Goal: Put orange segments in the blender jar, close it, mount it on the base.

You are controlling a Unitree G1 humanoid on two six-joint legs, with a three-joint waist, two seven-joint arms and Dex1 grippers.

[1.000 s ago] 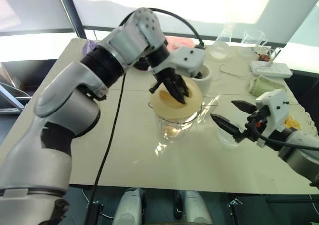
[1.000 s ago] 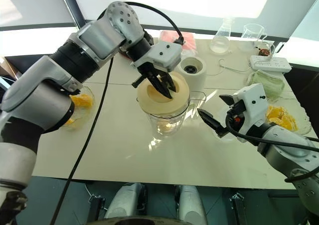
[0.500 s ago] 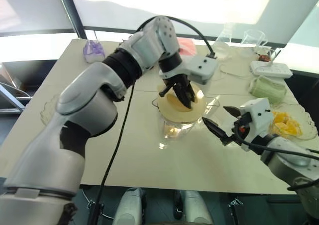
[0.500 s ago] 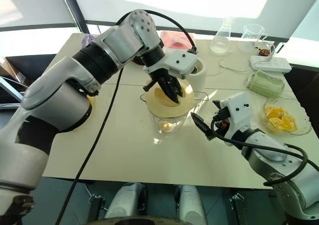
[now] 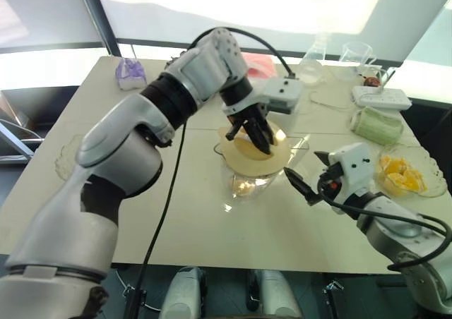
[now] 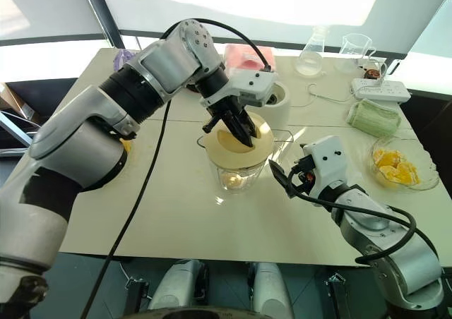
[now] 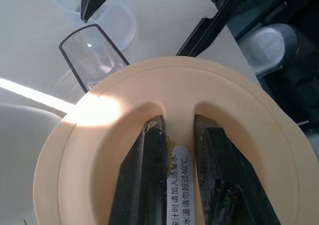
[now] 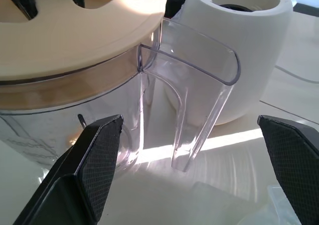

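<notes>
Lid seating on the blender jar [image 5: 247,174].
Left gripper [image 5: 258,133] fingers pinch the lid [image 5: 244,157] grip ridge, pressing it square; right gripper [image 8: 189,177] fingers, spread wide and empty, approach the handle [image 8: 199,93] at 3 o'clock.

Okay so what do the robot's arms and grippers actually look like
Both arms have glossy silver-grey shells with black joint sections. A perforated grey dome caps the left wrist, and a black cable loops over it. Each gripper, left gripper and right gripper, has a white housing and two tapering black fingers with textured pads.
</notes>
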